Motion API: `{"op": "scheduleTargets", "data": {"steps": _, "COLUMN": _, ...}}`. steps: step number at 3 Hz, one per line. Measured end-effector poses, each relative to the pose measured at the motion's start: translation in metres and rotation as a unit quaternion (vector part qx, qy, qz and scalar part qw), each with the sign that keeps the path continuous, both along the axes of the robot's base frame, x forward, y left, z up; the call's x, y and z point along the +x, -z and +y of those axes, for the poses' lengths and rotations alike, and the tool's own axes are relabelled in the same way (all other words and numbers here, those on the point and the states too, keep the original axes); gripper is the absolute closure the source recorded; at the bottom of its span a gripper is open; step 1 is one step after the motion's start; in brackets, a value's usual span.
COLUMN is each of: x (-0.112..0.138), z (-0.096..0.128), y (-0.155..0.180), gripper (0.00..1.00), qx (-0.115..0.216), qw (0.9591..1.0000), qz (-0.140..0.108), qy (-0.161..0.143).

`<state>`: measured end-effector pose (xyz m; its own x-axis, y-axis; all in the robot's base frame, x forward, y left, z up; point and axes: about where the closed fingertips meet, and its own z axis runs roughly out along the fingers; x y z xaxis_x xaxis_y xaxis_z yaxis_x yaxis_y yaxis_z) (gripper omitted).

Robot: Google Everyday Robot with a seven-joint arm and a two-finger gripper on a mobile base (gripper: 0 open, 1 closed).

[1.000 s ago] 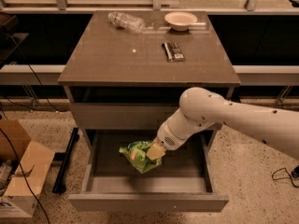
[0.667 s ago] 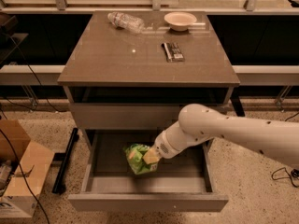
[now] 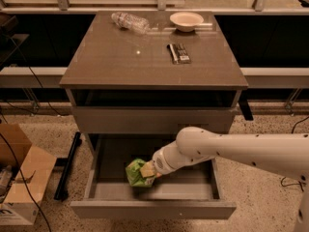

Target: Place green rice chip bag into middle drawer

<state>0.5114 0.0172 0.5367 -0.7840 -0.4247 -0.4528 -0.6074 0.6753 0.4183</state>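
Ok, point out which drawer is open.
The middle drawer, pulled out below the shut drawer; the gripper is letting go of the green rice chip bag inside it.

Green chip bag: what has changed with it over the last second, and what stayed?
The claw, at the green chip bag, moved with it lower and slightly left, deeper into the open drawer. Bottle, bowl and dark wrapper stayed put.

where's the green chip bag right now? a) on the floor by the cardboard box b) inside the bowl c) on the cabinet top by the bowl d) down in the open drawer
d: the green chip bag is down inside the open drawer, with the gripper reaching in right against it.
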Motion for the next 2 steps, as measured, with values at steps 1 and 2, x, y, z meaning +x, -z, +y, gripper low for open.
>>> {"op": "scheduleTargets", "data": {"steps": 1, "x": 0.0012, "z": 0.001, "y": 0.0002, "gripper": 0.04, "qx": 0.001, "qw": 1.0, "qz": -0.002, "qy": 0.001}}
{"op": "scheduleTargets", "data": {"steps": 2, "x": 0.0009, "z": 0.0015, "y": 0.0006, "gripper": 0.0, "qx": 0.001, "qw": 1.0, "qz": -0.002, "qy": 0.0}}
